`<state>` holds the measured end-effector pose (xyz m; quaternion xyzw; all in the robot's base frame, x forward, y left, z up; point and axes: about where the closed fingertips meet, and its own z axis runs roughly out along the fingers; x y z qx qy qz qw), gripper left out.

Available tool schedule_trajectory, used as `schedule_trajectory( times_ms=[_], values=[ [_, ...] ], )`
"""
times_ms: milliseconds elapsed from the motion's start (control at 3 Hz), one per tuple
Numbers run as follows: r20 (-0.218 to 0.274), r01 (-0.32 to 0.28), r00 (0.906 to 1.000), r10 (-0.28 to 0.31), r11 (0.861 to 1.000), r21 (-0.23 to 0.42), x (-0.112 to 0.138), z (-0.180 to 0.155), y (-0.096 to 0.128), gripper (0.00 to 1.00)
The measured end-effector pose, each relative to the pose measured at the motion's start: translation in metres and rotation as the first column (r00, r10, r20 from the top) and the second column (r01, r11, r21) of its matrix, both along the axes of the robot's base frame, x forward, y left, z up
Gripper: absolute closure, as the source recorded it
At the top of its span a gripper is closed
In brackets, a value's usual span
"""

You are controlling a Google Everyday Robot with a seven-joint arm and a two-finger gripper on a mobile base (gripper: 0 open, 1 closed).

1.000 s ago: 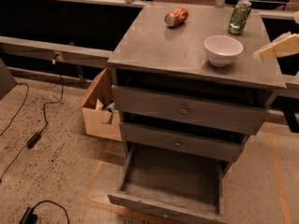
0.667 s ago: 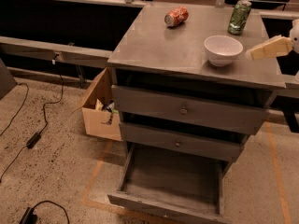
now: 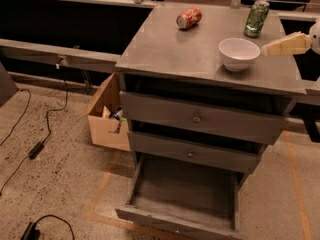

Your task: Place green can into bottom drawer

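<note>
The green can (image 3: pixel 256 18) stands upright at the back right of the grey cabinet top (image 3: pixel 185 54). The bottom drawer (image 3: pixel 182 196) is pulled out, and its bare grey floor holds nothing. My gripper (image 3: pixel 274 47) reaches in from the right edge, its pale fingers pointing left just right of the white bowl (image 3: pixel 239 53). It is in front of the green can and apart from it, holding nothing that I can see.
A red/orange can (image 3: pixel 189 18) lies on its side at the back middle of the top. Two knobbed drawers (image 3: pixel 196 119) are shut above the open one. A cardboard box (image 3: pixel 107 116) stands left of the cabinet. Cables (image 3: pixel 35 149) lie on the floor.
My gripper has moved left from the right edge, toward the bowl. The cans, the bowl and the drawers have not moved.
</note>
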<state>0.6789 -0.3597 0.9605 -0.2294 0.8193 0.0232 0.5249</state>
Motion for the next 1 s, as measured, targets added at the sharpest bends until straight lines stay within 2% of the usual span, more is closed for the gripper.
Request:
schedule_trajectory(
  times_ms=[333, 667, 1000],
  values=[
    [0.031, 0.056, 0.9979, -0.056, 0.998, 0.012, 0.012, -0.006, -0.012, 0.00],
    [0.108, 0.173, 0.9781, -0.178, 0.983, 0.055, 0.062, -0.024, -0.042, 0.00],
    [0.169, 0.252, 0.9481, -0.269, 0.961, 0.117, 0.111, -0.029, -0.063, 0.00]
  ],
)
